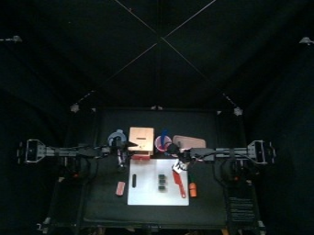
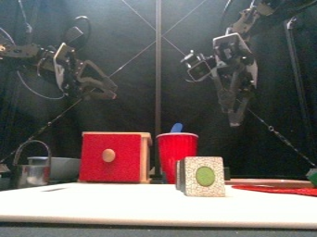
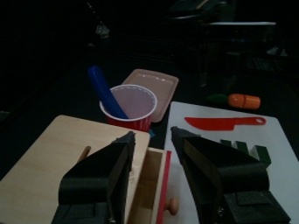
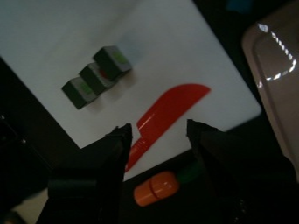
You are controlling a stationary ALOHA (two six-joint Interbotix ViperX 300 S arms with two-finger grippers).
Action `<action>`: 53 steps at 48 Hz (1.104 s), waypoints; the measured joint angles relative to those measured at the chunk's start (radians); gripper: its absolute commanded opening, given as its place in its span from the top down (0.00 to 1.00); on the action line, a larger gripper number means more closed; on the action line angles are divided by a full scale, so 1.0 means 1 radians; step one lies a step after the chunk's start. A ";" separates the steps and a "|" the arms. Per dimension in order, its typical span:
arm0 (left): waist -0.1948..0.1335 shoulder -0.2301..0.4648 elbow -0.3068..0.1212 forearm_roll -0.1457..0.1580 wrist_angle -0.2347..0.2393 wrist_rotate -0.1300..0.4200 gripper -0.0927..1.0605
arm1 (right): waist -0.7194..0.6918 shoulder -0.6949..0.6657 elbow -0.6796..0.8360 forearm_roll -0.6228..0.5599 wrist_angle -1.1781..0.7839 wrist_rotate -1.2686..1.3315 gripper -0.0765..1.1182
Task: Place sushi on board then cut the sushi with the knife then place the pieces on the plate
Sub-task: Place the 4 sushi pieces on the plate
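Red knife [image 4: 170, 112]: on white board [image 4: 140, 35], below right gripper [image 4: 160, 131], blade slanting across the gap.
Jaws: right apart, empty; left gripper [image 3: 152, 140] likewise.
Nearer arm: right.

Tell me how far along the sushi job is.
Done: the sushi roll lies cut on the white board. In hand: nothing gripped; the right gripper hangs open above the red knife lying beside the roll. The left gripper hovers open above the wooden box. Remaining: pick up the cut pieces and move them to the pink tray.
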 measured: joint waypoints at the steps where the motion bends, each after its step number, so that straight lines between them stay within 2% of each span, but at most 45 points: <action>1: 0.000 0.003 0.000 0.000 0.000 0.000 0.24 | 0.006 0.011 -0.009 0.002 -0.005 -0.028 0.21; 9: 0.006 0.014 0.000 -0.008 0.002 -0.003 0.24 | 0.015 0.123 -0.075 0.005 -0.006 -0.212 0.21; 16: 0.012 0.025 0.000 -0.060 0.002 0.000 0.24 | 0.025 0.242 -0.167 0.002 -0.002 -0.345 0.21; 20: 0.012 0.029 0.000 -0.075 0.000 0.000 0.24 | 0.031 0.291 -0.218 0.002 0.000 -0.394 0.21; 37: 0.020 0.031 0.000 -0.078 0.000 0.002 0.24 | 0.058 0.359 -0.275 -0.034 0.003 -0.431 0.21; 53: 0.048 0.031 0.000 -0.080 0.000 0.000 0.24 | 0.087 0.399 -0.284 -0.040 0.000 -0.430 0.21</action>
